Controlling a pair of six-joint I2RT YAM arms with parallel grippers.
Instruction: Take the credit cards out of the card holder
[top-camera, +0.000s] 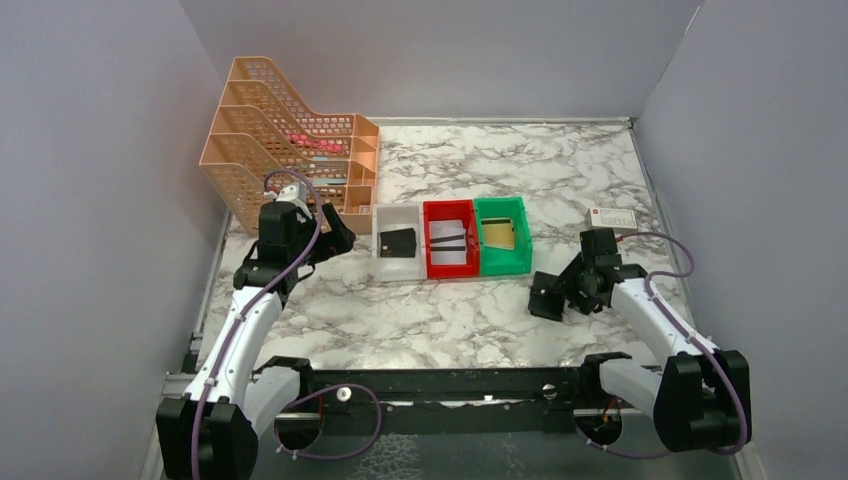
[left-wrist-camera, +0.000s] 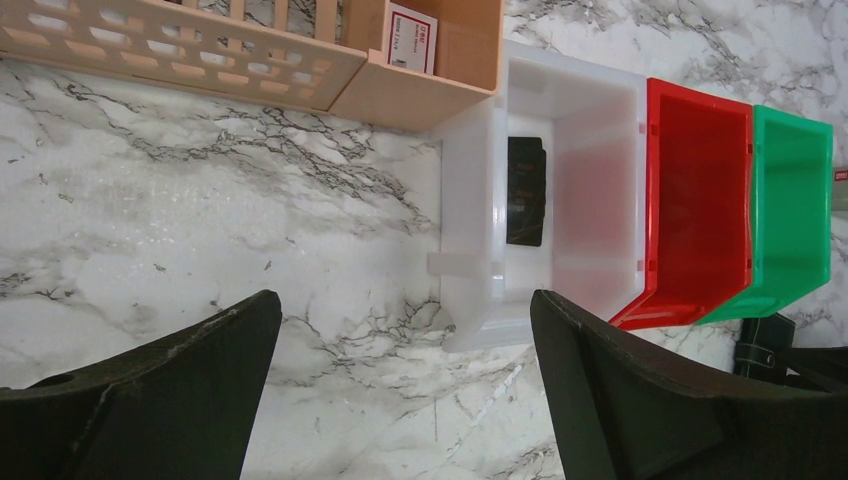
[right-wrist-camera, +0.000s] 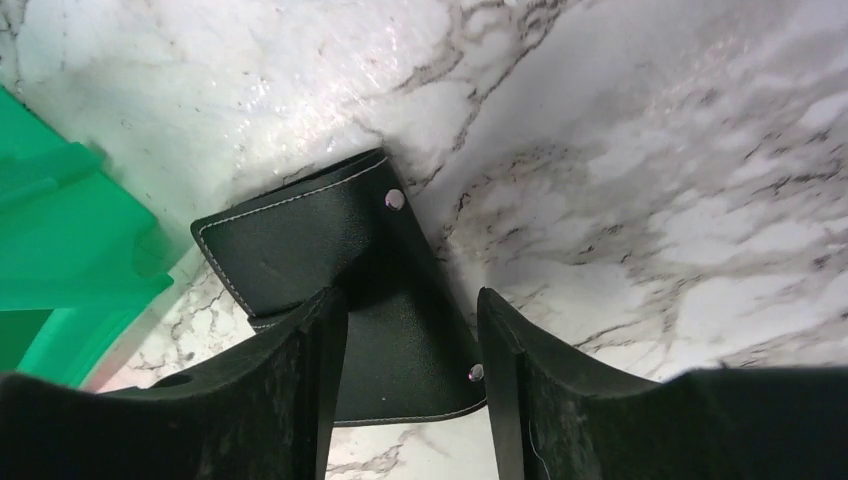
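The black card holder (top-camera: 546, 297) lies folded shut on the marble right of the bins. In the right wrist view it (right-wrist-camera: 300, 235) shows white stitching and two metal snaps. My right gripper (top-camera: 562, 290) is low over it. Its jaws (right-wrist-camera: 412, 295) stand part-open on either side of one edge without closing on it. A tan-gold credit card (top-camera: 498, 233) lies in the green bin (top-camera: 520, 255). My left gripper (top-camera: 338, 240) is open and empty over bare marble, left of the white bin; its jaws (left-wrist-camera: 405, 300) are wide apart.
A white bin (top-camera: 398, 268) holds a small black square piece (left-wrist-camera: 526, 190). A red bin (top-camera: 450, 270) holds something white with a dark strip. A peach file rack (top-camera: 290, 140) stands at the back left. A white box with a red mark (top-camera: 612, 217) lies behind the right arm.
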